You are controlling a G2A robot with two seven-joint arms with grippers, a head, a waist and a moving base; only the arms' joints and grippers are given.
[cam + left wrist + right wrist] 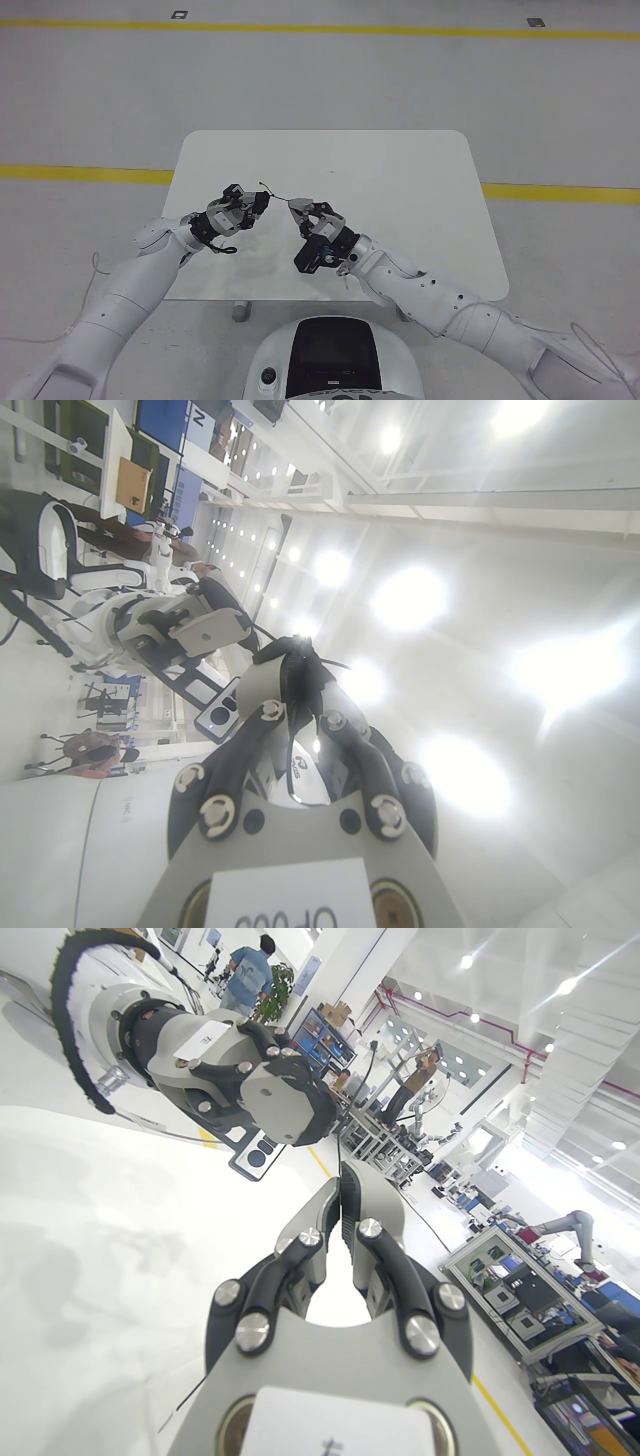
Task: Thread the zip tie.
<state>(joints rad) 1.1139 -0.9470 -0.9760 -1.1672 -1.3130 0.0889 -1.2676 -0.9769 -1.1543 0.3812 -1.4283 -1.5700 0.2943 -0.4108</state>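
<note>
A thin black zip tie (276, 192) spans the small gap between my two grippers, above the white table's near-left part. My left gripper (258, 203) is shut on one end. In the left wrist view the strap (293, 725) runs down between the shut fingers of the left gripper (300, 657), and a short tail sticks out past the tips. My right gripper (297, 208) is shut on the other end. In the right wrist view the strap (340, 1153) rises from the right gripper (341, 1188) straight to the left gripper (312, 1115), close in front.
The white table (400, 190) has rounded corners and bare surface to the right of and beyond the grippers. Yellow lines (560, 192) cross the grey floor around it.
</note>
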